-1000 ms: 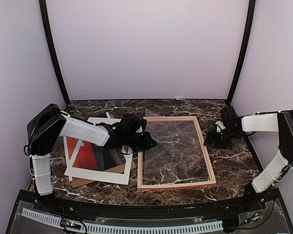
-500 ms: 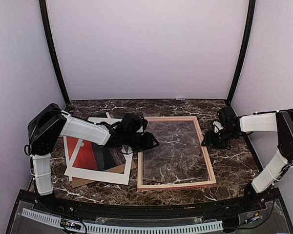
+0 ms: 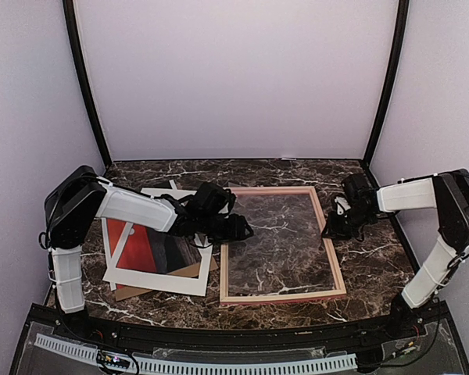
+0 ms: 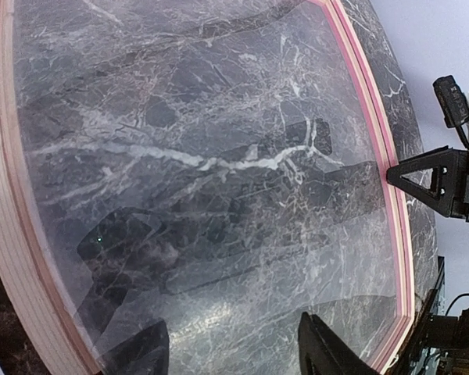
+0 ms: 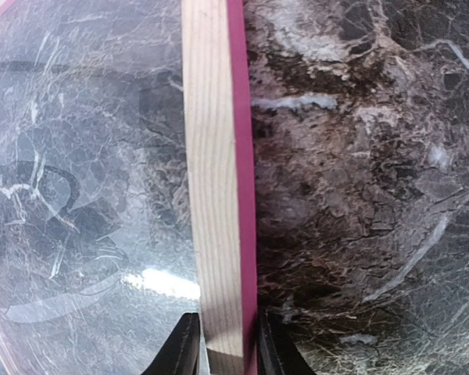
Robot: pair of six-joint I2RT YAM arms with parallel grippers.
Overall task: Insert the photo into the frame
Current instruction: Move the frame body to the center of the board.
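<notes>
The frame, pink outside and light wood inside, lies flat at the table's middle with a clear pane in it. The photo, red-orange and dark, lies left of it, partly covered by a white window mat. My left gripper is open and empty just above the pane near the frame's left rail. My right gripper straddles the frame's right rail, one finger on each side, closed against it. The left wrist view shows that rail and the right gripper.
A brown backing board sticks out under the mat at the front left. The dark marble table is walled by white panels on three sides, with black posts at the back corners.
The clear pane, tilted up at its far left corner a second ago, now lies almost flat in the frame. My right gripper has moved left onto the right rail.
</notes>
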